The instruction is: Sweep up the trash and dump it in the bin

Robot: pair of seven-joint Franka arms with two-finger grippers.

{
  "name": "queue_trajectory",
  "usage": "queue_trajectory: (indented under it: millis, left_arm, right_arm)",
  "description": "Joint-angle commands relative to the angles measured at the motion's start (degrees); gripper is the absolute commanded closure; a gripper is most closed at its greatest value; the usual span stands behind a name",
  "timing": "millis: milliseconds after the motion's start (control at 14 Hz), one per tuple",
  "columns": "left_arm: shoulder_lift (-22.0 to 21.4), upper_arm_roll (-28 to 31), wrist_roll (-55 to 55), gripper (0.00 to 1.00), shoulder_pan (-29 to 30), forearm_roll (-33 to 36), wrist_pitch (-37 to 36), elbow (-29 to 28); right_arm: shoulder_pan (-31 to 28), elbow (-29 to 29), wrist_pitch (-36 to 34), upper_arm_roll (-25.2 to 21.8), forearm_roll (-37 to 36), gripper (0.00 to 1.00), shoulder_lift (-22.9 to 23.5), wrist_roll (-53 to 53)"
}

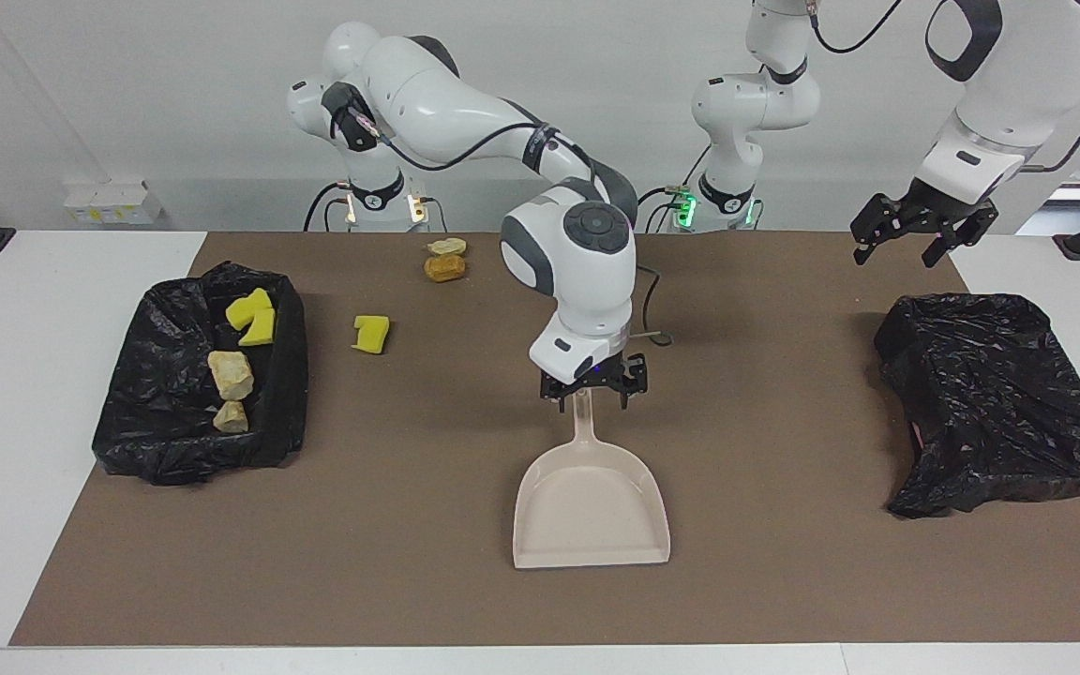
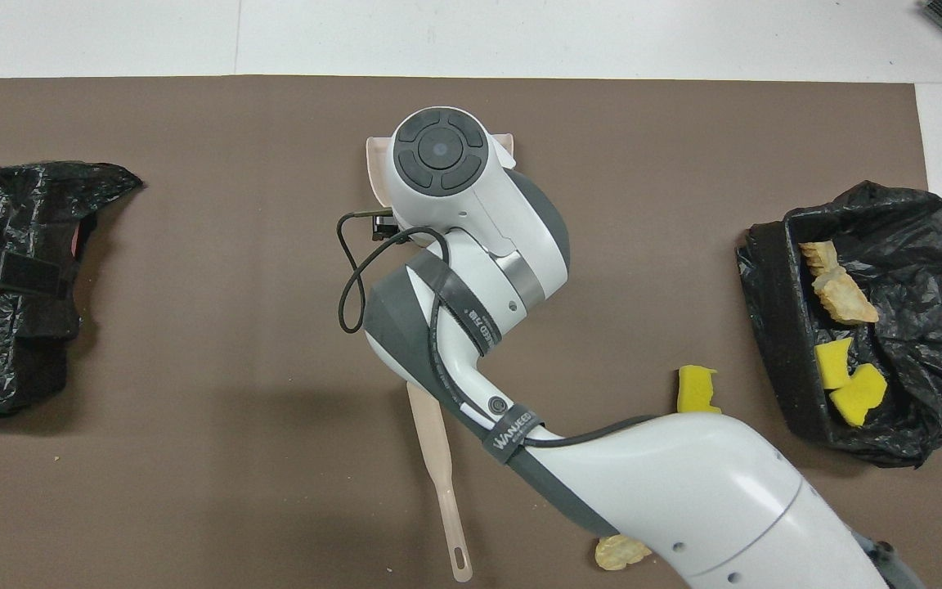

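Now the open right hand [image 1: 592, 386] hovers over the dustpan [image 1: 591, 502] handle, left hand [image 1: 912, 232] open, waiting; three trash [image 1: 371, 334] lumps need sweeping.

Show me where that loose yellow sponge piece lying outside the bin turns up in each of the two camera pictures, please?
Facing view: the loose yellow sponge piece lies on the brown mat, beside the filled black bin, in the picture's left half.
Overhead view: the same piece shows in the right half, just above the right arm's white casing.
Shared landmark: that black bin, holding yellow and beige lumps, sits right beside it in both views.
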Motion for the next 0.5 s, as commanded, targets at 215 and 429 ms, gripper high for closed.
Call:
queue_trajectory:
  millis: [215, 429]
  left_arm:
    - [-1.2, -1.1, -0.41, 0.0, -0.73, 0.25, -1.51, -0.92]
    - [0.2, -1.72, -2.43, 0.0, -5.02, 0.16, -0.81, -0.92]
  right_arm:
    - [-0.69, -19.2, -3.0, 1.21, 4.11, 0.0, -16.83, 0.48]
    - [-0.43, -34.13, 0.93, 1.64, 7.2, 0.0, -25.09, 1.1]
